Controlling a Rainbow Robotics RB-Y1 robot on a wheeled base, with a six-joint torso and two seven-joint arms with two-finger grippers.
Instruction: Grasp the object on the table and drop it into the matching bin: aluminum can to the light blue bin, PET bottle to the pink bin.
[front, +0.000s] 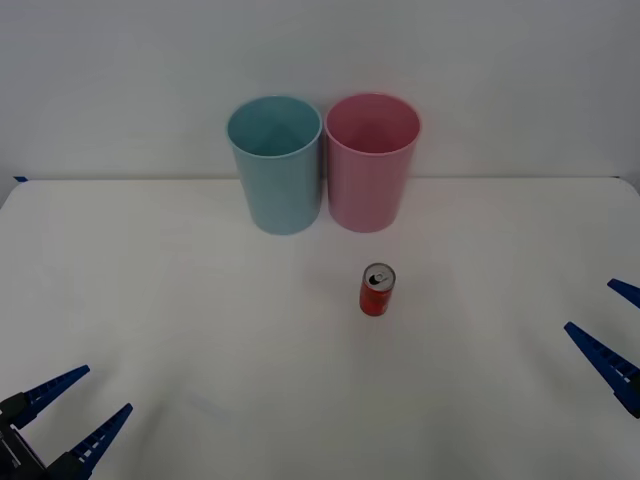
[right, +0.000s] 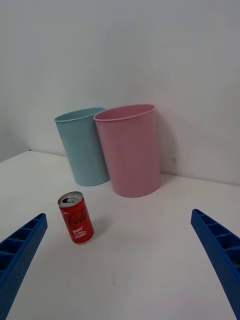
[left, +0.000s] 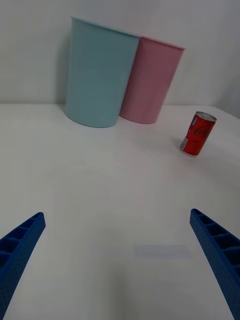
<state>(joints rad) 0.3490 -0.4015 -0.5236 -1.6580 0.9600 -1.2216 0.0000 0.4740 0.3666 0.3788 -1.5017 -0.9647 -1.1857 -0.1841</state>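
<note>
— How does the can sit?
— Upright on the table, long axis vertical, silver lid up, in front of the pink bin.
— Counts?
— One can, two bins: the light blue bin touches the pink one's left side.
— Grippers?
— The left gripper and right gripper hover at the near corners, both spread wide, holding nothing, well apart from the can.

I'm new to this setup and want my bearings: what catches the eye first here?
Two tall bins stand side by side at the far edge of the white table: the light blue bin on the left, the pink bin on the right. In front of the pink bin stands a small red can, upright. The left gripper and right gripper wait open at the near corners.
</note>
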